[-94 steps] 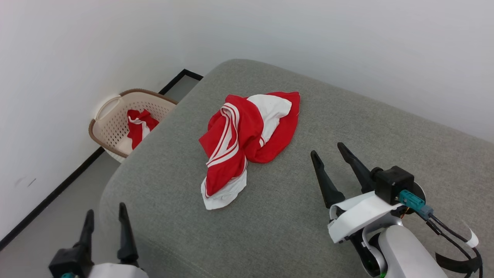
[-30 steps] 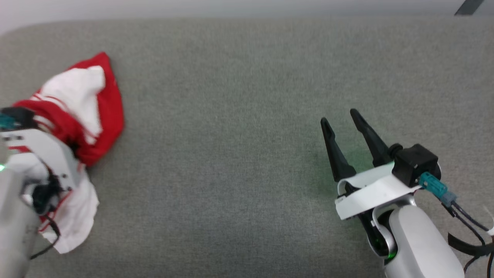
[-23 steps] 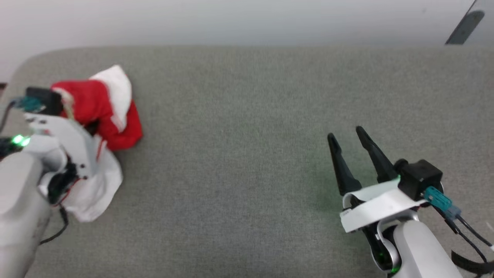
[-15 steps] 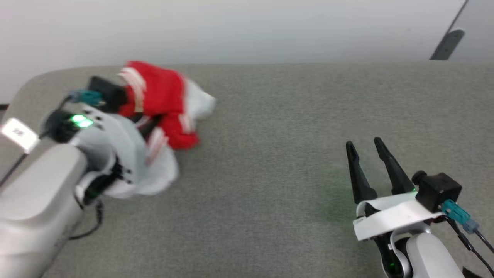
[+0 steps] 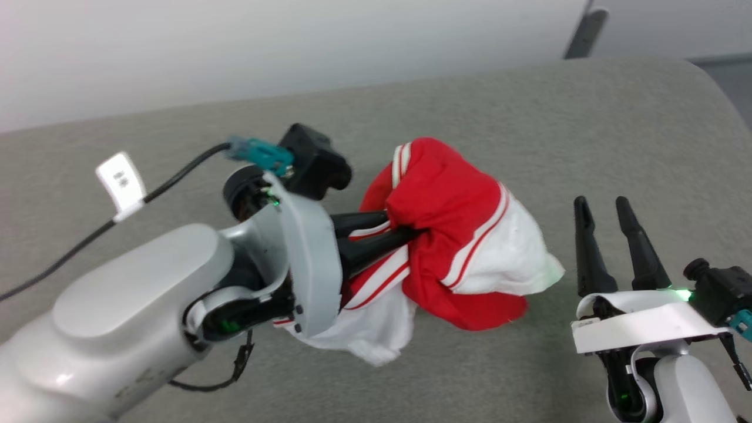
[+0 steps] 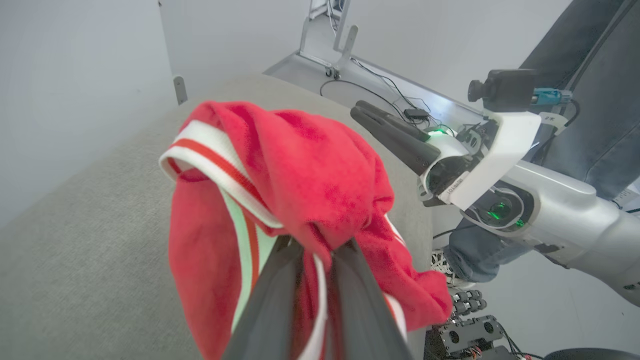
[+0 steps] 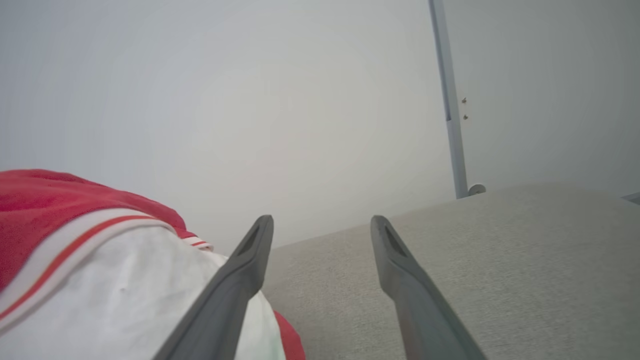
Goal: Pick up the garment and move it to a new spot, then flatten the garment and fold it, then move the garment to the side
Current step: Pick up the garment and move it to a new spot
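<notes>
Okay, left gripper jaws clamped on bunched red-white garment, held over grey cushion; right gripper jaws spread, empty, just beside garment.

left gripper fingertips are buried deep in the folds of the garment, which is bunched so its front is hidden. the right wrist view crops it at the left and bottom edges. print on the white cable tag is too small to read.

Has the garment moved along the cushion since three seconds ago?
Yes. The garment, clamped in the left gripper, has gone rightward along the cushion, from near its left end toward its right end.
</notes>
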`<state>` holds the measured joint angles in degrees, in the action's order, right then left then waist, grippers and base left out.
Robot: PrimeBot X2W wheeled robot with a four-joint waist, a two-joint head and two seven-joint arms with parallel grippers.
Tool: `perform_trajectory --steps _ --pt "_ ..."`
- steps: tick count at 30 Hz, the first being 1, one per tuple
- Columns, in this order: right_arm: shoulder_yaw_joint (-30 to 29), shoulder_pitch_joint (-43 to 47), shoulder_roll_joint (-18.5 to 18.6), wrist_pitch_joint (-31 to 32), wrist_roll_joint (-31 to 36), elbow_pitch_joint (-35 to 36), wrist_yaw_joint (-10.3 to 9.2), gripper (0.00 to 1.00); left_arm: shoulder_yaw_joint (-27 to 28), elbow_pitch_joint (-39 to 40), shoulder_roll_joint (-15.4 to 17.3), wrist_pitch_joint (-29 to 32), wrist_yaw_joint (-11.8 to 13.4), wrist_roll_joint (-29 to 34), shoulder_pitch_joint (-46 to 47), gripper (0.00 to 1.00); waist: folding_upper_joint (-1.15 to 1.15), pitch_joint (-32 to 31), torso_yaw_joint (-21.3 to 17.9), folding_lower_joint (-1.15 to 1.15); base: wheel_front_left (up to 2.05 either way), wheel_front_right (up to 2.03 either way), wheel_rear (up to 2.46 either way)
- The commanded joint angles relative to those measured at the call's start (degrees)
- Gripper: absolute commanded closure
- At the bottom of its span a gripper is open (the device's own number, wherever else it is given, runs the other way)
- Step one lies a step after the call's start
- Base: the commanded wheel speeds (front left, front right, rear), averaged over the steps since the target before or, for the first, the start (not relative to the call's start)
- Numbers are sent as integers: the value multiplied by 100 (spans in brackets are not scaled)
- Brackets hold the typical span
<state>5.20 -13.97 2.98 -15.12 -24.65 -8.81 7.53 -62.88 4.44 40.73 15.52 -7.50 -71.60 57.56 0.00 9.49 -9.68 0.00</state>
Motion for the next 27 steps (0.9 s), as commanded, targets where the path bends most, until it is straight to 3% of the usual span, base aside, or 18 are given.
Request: perform_trajectory --steps 1,6,13,22,27 --pt "-54 7 -11 -4 -107 80 -7 0 -211 -126 -76 -16 3 -34 257 100 0 355 -582 0 0 0 0" --pt "-64 -71 -10 -4 -331 174 -7 0 -839 -748 -198 -57 3 66 718 100 0 626 -1101 0 0 0 0" --pt "-80 -112 -14 -4 -736 256 -7 0 -1033 -1948 -252 -320 3 785 1044 100 0 974 -1628 0 0 0 0" --pt "37 -269 -13 -4 -1035 316 -7 0 -1045 -2675 -217 310 4 1955 958 100 0 1362 -1950 0 0 0 0" --pt "116 -335 -13 -4 -1090 346 -7 0 -1053 -3139 -254 363 7 2065 963 100 0 1448 -2032 0 0 0 0"
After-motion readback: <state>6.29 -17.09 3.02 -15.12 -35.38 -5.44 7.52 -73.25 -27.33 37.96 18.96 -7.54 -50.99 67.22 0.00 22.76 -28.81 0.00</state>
